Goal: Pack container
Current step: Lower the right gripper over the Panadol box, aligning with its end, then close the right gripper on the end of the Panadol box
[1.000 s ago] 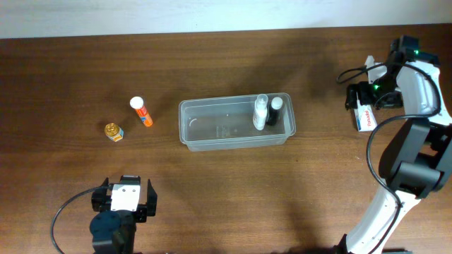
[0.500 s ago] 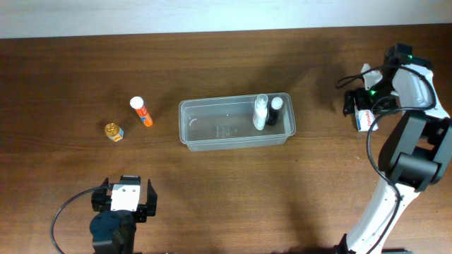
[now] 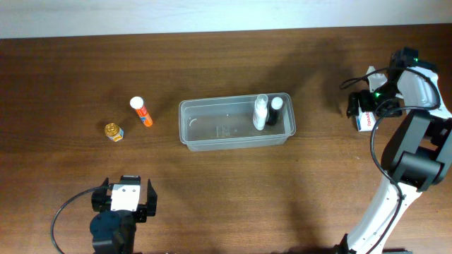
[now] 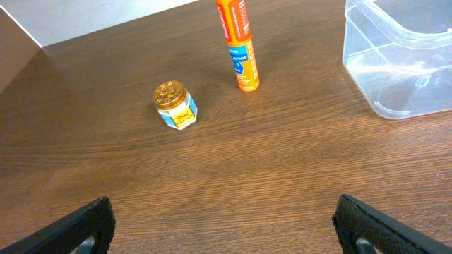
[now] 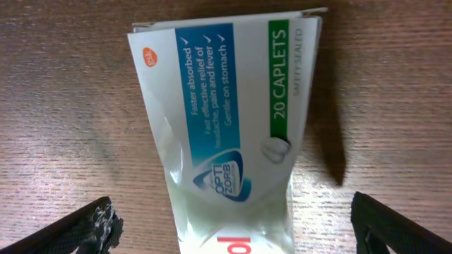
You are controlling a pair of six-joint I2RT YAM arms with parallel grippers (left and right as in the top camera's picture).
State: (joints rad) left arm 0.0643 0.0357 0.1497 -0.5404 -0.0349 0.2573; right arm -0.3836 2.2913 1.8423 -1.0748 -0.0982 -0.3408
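Observation:
The clear plastic container (image 3: 235,123) sits mid-table and holds a clear bottle (image 3: 260,111) and a black bottle with a white cap (image 3: 274,111) at its right end; its corner shows in the left wrist view (image 4: 402,60). A white caplet box (image 3: 364,116) lies flat at the far right. My right gripper (image 3: 369,104) is open and hangs right over the box (image 5: 226,134), one finger on each side, not touching. An orange tube (image 3: 142,111) and a small gold-lidded jar (image 3: 113,131) lie at the left. My left gripper (image 3: 125,201) is open and empty near the front edge.
In the left wrist view the orange tube (image 4: 238,46) and the jar (image 4: 175,106) lie ahead of the open fingers (image 4: 226,226). The right arm's cable (image 3: 374,159) loops over the table's right side. The table's far edge runs along the top.
My right gripper has moved down over the near end of the caplet box, and the box has shifted slightly with it. The left arm has not moved.

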